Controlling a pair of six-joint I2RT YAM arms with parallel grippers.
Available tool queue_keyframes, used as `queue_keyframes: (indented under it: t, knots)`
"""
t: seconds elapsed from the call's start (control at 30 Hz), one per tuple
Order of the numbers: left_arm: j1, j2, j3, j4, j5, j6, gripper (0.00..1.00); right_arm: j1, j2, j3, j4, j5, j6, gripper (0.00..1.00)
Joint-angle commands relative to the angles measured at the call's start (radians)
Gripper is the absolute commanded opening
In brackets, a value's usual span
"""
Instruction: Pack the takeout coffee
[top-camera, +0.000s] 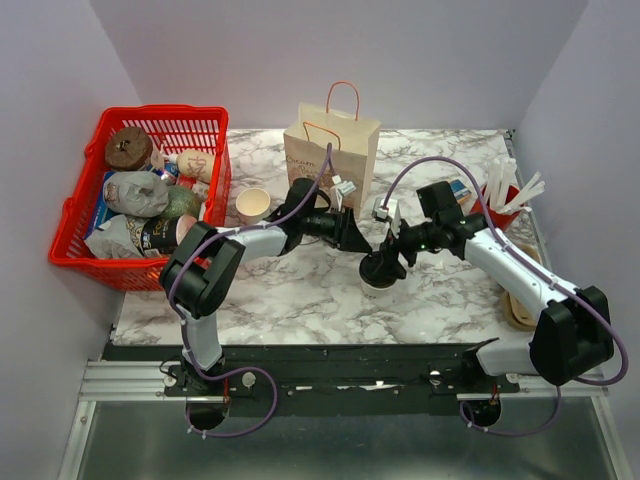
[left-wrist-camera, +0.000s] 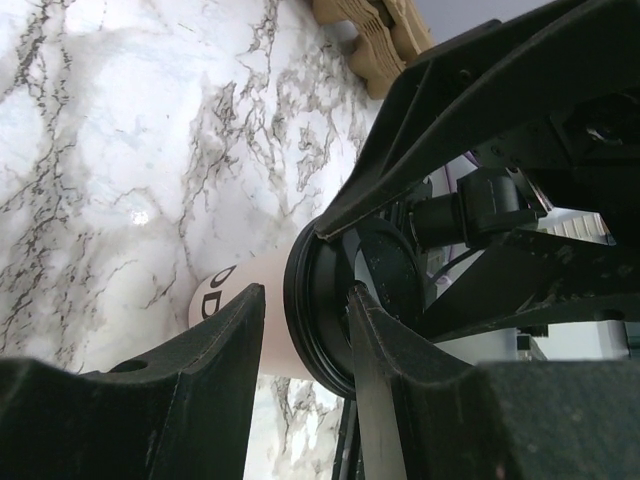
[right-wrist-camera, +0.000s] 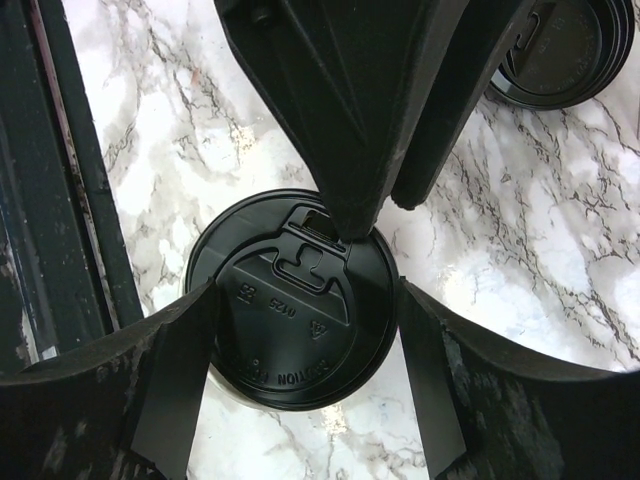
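Observation:
The takeout coffee (top-camera: 379, 273), a whitish paper cup with a black lid, stands upright on the marble table in front of the paper bag (top-camera: 330, 150). From above, my right gripper (top-camera: 388, 260) has a finger against each side of the lid (right-wrist-camera: 290, 300); the right gripper (right-wrist-camera: 300, 290) is opening. From the left, my left gripper (top-camera: 357, 243) reaches in with its jaws apart. In the left wrist view one finger of the left gripper (left-wrist-camera: 305, 295) lies on the lid's top (left-wrist-camera: 325, 300), and the other sits beside the cup wall (left-wrist-camera: 272, 285).
A tan open cup (top-camera: 253, 204) stands left of the bag. The red basket (top-camera: 70, 215) of packaged food fills the far left. A loose black lid (right-wrist-camera: 565, 50), a red holder of white sticks (top-camera: 505, 195) and a cardboard carrier (top-camera: 520, 300) lie on the right.

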Motion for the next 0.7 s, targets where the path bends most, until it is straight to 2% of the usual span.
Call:
queue_keyframes:
  t: [0.0, 0.03, 0.4, 0.67]
  knots:
    - [-0.021, -0.006, 0.008, -0.006, 0.033, 0.032, 0.47, 0.009, -0.02, -0.021, -0.062, 0.032, -0.041, 0.82]
    - [-0.024, -0.008, 0.009, -0.011, 0.031, 0.037, 0.47, 0.009, -0.023, -0.019, -0.059, 0.033, -0.036, 1.0]
    - [-0.025, -0.006, 0.02, -0.067, 0.013, 0.083, 0.47, 0.009, -0.009, 0.016, -0.027, 0.032, 0.053, 1.0]
    - [-0.027, 0.008, 0.052, -0.11, -0.009, 0.112, 0.47, 0.007, 0.011, 0.064, -0.048, -0.059, 0.113, 1.0]
